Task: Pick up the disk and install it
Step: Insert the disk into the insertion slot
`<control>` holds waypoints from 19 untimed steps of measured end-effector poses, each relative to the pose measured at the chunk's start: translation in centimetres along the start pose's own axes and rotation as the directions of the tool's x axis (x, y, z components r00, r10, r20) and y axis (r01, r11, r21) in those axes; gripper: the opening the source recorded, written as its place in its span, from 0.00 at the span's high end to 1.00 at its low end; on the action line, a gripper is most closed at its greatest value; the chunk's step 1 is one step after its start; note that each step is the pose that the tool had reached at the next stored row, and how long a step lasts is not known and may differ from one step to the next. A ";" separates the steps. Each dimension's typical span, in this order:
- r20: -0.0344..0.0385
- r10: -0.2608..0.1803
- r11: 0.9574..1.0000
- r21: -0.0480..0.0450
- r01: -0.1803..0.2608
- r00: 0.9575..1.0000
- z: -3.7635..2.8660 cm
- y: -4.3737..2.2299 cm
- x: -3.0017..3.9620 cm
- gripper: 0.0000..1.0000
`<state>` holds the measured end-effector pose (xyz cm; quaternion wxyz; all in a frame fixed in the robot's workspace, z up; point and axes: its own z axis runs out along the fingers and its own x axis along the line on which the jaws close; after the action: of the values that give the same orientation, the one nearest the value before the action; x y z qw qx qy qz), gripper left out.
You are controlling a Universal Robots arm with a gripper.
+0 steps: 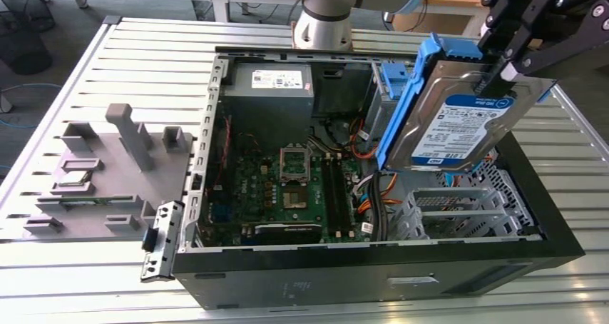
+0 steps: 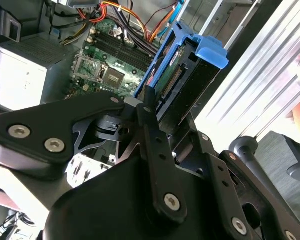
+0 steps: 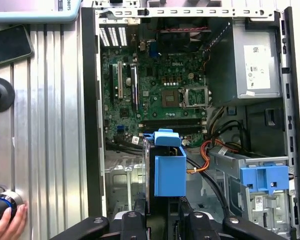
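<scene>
The disk [image 1: 455, 124] is a silver drive with a white-and-blue label in a blue plastic bracket [image 1: 411, 99]. It hangs tilted above the open computer case [image 1: 381, 274], over the side at the exterior view's right. My gripper [image 1: 497, 78] is shut on its upper edge. In the second wrist view the disk [image 2: 187, 75] shows edge-on beyond the black fingers [image 2: 149, 112]. In the first wrist view its blue bracket [image 3: 169, 170] sits over the case's interior, just above the gripper [image 3: 157, 207].
Inside the case are the motherboard [image 1: 295, 181], a grey power supply [image 1: 268, 88], a silver drive cage [image 1: 457, 210] and another blue bracket [image 3: 264, 177]. A grey fixture [image 1: 105, 167] lies on the slatted table. A person's hand [image 3: 7, 220] and a phone [image 3: 7, 45] are beside the case.
</scene>
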<state>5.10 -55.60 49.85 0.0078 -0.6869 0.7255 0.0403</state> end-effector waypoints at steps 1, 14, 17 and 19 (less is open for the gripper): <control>0.000 0.000 1.000 -0.001 0.000 1.000 0.03 -0.19 0.00 0.65; 0.000 0.001 1.000 -0.005 -0.001 1.000 1.02 -1.53 0.91 0.65; 0.000 0.001 1.000 -0.006 -0.001 1.000 1.24 -1.86 0.96 0.65; 0.000 0.001 1.000 -0.006 -0.001 1.000 1.38 -2.21 0.97 0.65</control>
<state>7.19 -56.59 48.31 0.0056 -0.6867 0.7257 0.0424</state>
